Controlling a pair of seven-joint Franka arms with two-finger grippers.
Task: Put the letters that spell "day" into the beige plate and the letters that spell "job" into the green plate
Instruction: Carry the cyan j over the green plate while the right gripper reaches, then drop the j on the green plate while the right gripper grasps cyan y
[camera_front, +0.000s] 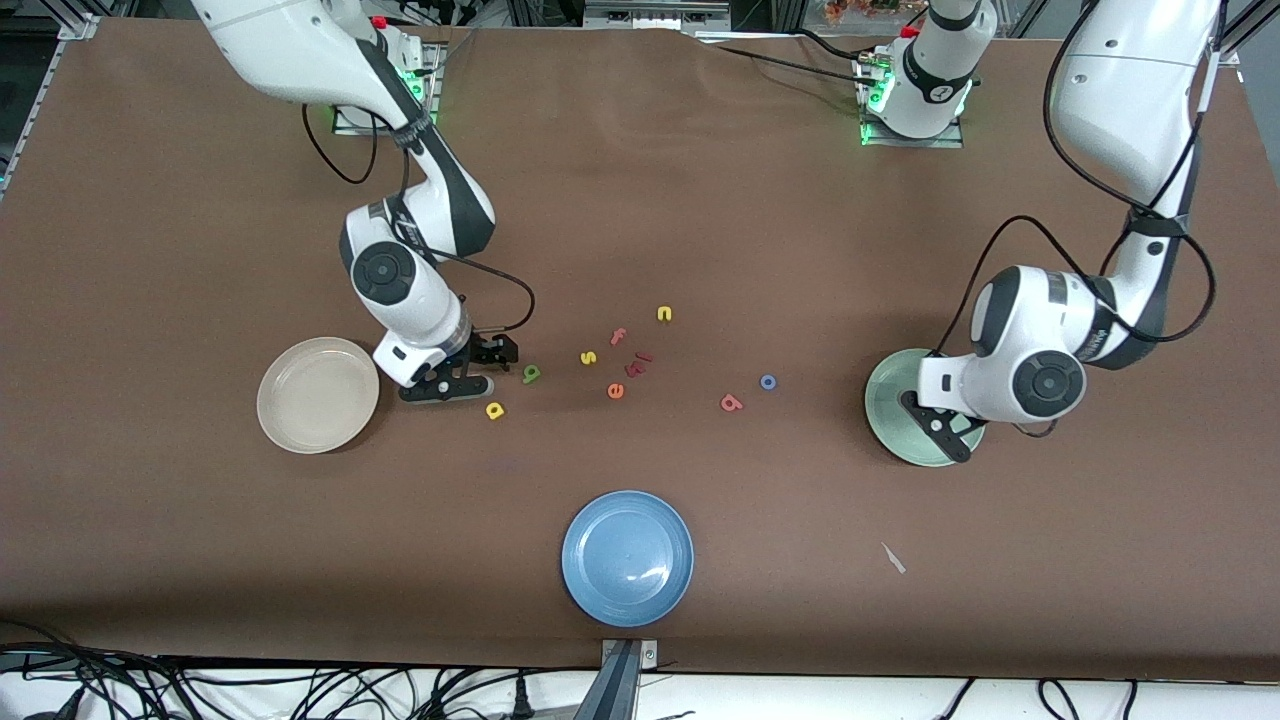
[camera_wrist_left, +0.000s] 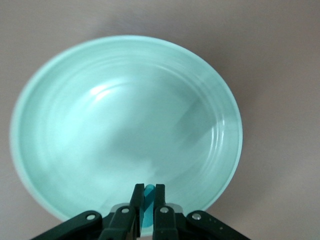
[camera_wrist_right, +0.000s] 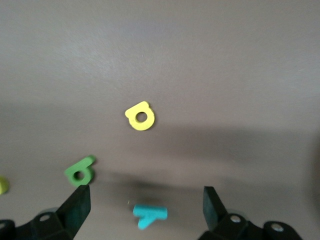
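So far neither plate is filled: the teal "j" (camera_wrist_left: 148, 192) is clamped in the left claw (camera_wrist_left: 148, 200) over the green plate (camera_wrist_left: 65, 90), while the right claw (camera_wrist_right: 145, 202), spread apart, is poised over the teal "y" (camera_wrist_right: 148, 215).

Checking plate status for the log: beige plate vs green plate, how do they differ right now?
The beige plate is cream and lies toward the right arm's end; the green plate is pale mint, toward the left arm's end. The beige plate has no claw over it; the left claw is over the green plate, shut on a teal letter. Both look round, rimmed, similar in size, no letters resting in them.
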